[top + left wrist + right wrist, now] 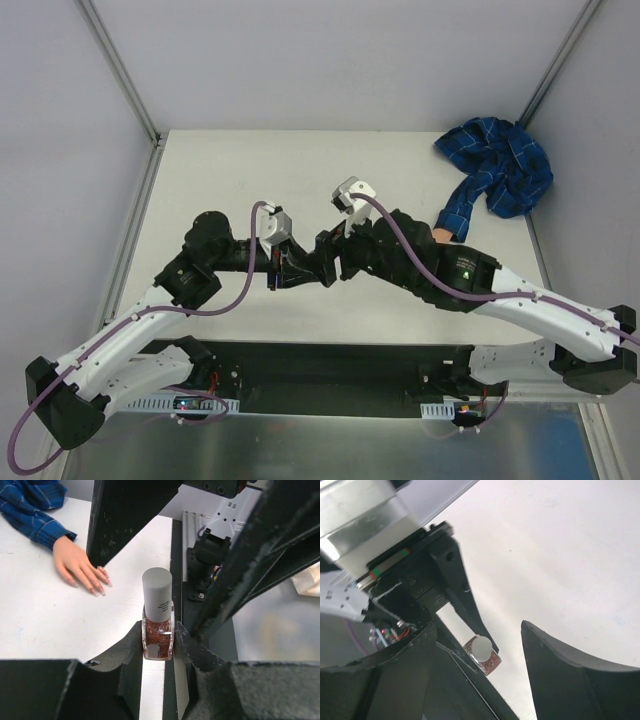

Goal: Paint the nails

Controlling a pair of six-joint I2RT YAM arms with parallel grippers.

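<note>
Currently nails [100, 584] on fake hand [77, 565], palm down, fingers spread, flat on worktop [250, 170] near right edge; blue plaid sleeve [500, 165] bunched toward far right corner. Well apart, mid-worktop toward near edge, left gripper [158, 639] clamps small bottle [158, 635] of reddish glitter polish by glass body, white cap [157, 592] on. Right gripper [480, 635] at cap, jaws wide, fingers either side, not touching cap.

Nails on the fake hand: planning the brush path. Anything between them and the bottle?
Only bare table lies between the nails and the bottle in the left gripper. One finger of the open right gripper hangs above that gap, beside the cap.
</note>
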